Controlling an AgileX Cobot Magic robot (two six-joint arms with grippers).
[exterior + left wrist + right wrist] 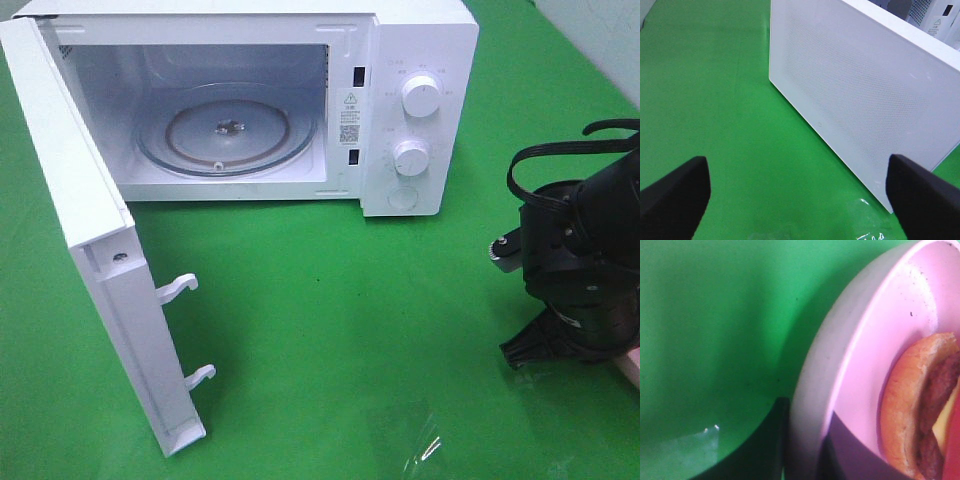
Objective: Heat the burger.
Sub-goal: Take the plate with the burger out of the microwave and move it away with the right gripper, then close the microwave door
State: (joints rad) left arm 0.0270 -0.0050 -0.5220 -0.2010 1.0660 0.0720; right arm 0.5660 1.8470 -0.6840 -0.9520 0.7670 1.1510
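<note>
With the white microwave (300, 100) open at twelve o'clock, the right pincer (802, 452) clamps the round pink plate's (840, 365) rim, golden-bun burger (920, 410) aboard; next, open and let go of it on the table. Left pincer (800, 197) hangs apart.

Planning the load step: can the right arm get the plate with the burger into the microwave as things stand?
Probably yes. The microwave door is swung wide, the turntable bare, and the right tool sits at the pink plate rim beside the burger.

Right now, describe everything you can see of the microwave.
The microwave is white and boxy, resting on the green table. Its door, hinged on the left, hangs wide open, with two hook latches on its edge. Inside lies a bare round glass turntable. Two round knobs and a button line the right panel. Nothing touches it.
</note>
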